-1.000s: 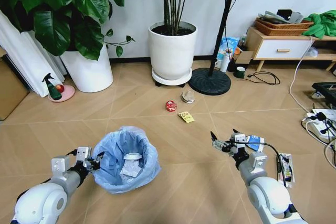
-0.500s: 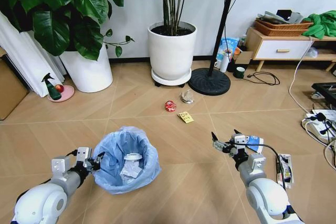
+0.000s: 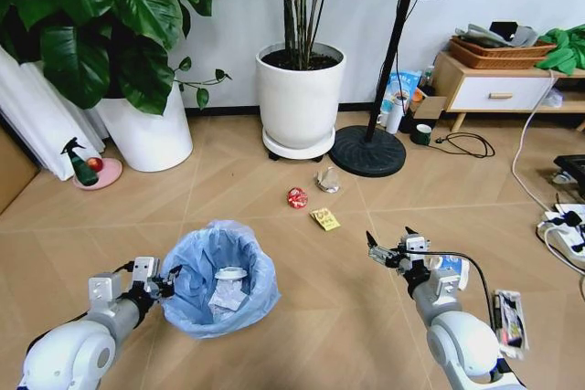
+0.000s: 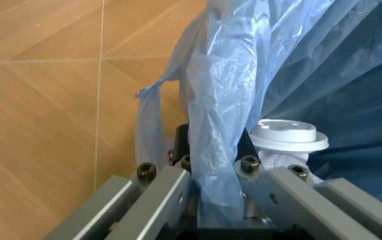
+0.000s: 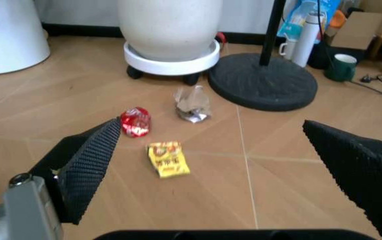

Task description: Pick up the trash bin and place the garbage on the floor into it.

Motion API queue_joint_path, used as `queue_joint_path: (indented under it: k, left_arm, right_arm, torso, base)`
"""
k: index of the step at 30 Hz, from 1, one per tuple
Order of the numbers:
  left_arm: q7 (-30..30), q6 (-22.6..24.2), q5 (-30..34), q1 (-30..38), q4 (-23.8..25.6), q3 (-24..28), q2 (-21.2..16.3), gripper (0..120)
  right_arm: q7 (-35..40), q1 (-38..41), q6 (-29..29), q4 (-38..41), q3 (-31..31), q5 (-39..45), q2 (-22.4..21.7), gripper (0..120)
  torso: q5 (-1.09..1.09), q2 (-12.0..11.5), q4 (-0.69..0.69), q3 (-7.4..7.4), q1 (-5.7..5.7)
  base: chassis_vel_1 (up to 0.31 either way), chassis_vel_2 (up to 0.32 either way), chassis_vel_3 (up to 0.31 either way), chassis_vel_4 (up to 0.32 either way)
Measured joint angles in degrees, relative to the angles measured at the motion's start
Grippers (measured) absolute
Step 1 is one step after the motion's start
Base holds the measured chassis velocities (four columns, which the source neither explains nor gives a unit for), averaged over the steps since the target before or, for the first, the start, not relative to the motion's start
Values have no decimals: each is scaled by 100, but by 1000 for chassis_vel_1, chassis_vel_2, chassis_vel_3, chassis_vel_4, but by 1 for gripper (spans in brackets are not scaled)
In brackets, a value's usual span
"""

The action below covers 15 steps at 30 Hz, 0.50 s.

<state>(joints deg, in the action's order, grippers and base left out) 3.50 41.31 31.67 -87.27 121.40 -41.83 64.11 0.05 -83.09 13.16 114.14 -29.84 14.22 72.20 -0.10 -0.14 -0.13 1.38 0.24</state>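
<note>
The trash bin [image 3: 222, 278], seen only as a crinkled light-blue bag, hangs at the lower left. My left gripper [image 3: 157, 284] is shut on its rim; the left wrist view has both fingers [image 4: 171, 187] pinching the bag's fold [image 4: 221, 125]. Tissues and a white disc [image 4: 288, 137] lie inside. On the floor ahead lie a crushed red can [image 3: 297, 196], a yellow wrapper [image 3: 324, 218] and crumpled brown paper [image 3: 327, 180]. My right gripper [image 3: 388, 251] is open above the floor, short of them. Its wrist view frames the can [image 5: 135, 121], wrapper [image 5: 167, 159] and paper [image 5: 192, 104].
Two big white plant pots [image 3: 300, 98] [image 3: 146, 134] and a black fan base [image 3: 367, 150] stand behind the litter. A green spray bottle [image 3: 79, 163] is at the far left. Blue-and-white packets [image 3: 509, 314] and cables [image 3: 562, 226] lie to the right.
The whole head view has shifted a little, so the camera has moved; the litter now sits slightly lower in the picture. Both grippers keep their state, and the bin stays in the left one.
</note>
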Motion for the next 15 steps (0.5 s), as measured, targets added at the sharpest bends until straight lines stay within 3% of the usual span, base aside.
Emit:
queue_joint_path:
  k: [2, 15]
  left_arm:
    - [1, 0, 0, 6, -1, 0, -3, 0]
    - [5, -2, 5, 37, -41, -1, -12, 0]
  right_arm:
    - [-1, 0, 0, -10, -4, 0, 0, 100]
    - [-3, 38, 0, -98, -38, -3, -4, 100]
  torso:
    - [9, 0, 1, 0, 0]
    - [6, 0, 1, 0, -1]
  base:
    - [-159, 155, 163, -156]
    - [-165, 160, 165, -159]
